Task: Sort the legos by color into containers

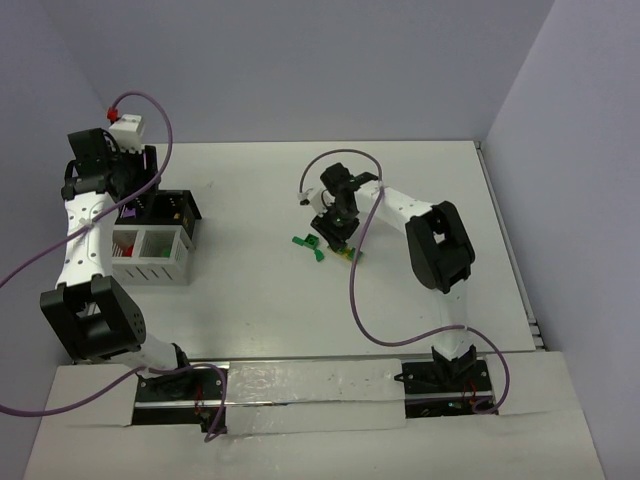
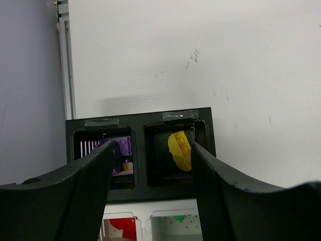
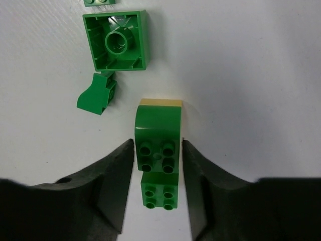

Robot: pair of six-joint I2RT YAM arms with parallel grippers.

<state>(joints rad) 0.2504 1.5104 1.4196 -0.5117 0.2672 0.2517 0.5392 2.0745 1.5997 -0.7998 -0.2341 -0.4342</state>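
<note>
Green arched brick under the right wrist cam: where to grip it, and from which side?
Green arched brick: pinch the two flat, parallel side walls at the studded end, coming straight down from above. Its far end is rounded and would slip. The right gripper has its fingers flanking those walls.

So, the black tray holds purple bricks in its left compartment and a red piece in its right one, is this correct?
Not quite. The left wrist view shows that the piece in the right compartment of the black tray is yellow, not red. The purple bricks are in the left compartment, as you say.
</note>
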